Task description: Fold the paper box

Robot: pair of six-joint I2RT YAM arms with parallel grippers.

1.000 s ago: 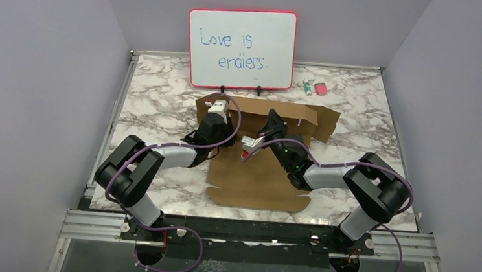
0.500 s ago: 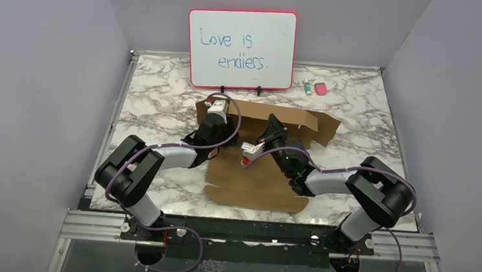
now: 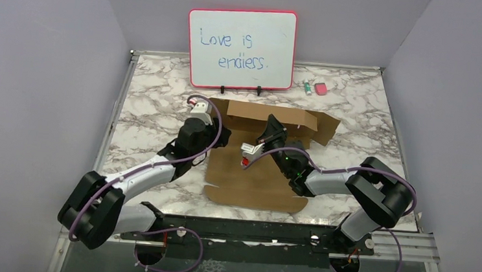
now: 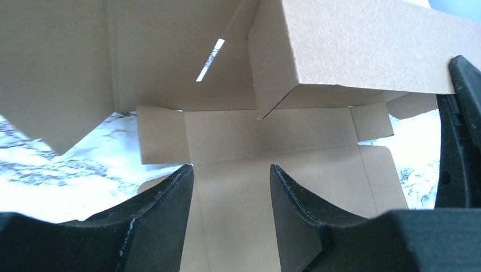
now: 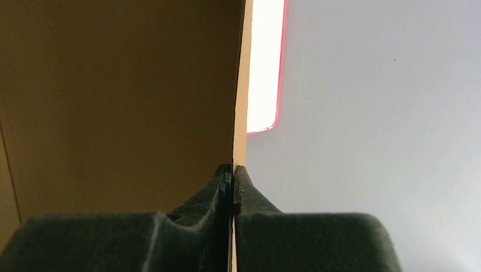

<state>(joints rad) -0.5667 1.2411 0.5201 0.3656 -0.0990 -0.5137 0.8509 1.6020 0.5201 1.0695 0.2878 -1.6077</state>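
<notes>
The box (image 3: 256, 179) is seen mid-table (image 3: 150, 96), a brown cardboard sheet only partly folded: the near panel lies flat on the marble, while the rear flaps are raised just in front of the whiteboard (image 3: 241, 48). The R pincer (image 3: 272, 122) is clenched on the edge of a raised flap near the box's centre-rear. In the R wrist view its pads (image 5: 233, 168) are pressed together w/ the thin cardboard edge (image 5: 113, 102) caught btw. them, and a pink-framed strip of whiteboard (image 5: 265, 62) shows past that edge. The L pincer (image 3: 217, 135) is held at the box's L-rear corner, released. In the L wrist view its fingers (image 4: 231, 170) stand well apart w/ nothing btw. them. Whether they touch the cardboard cannot be told. In that view a flat panel w/ small side tabs (image 4: 272, 130) lies ahead, a large panel (image 4: 351, 45) is tilted over it at upper R, and a narrow slot (image 4: 211, 59) is lit in the panel behind. Marble table (image 4: 45, 164) is visible at both sides of the sheet. At the table's far R, beside the whiteboard, a small pink item (image 3: 321, 88) lies well apart from the box.
</notes>
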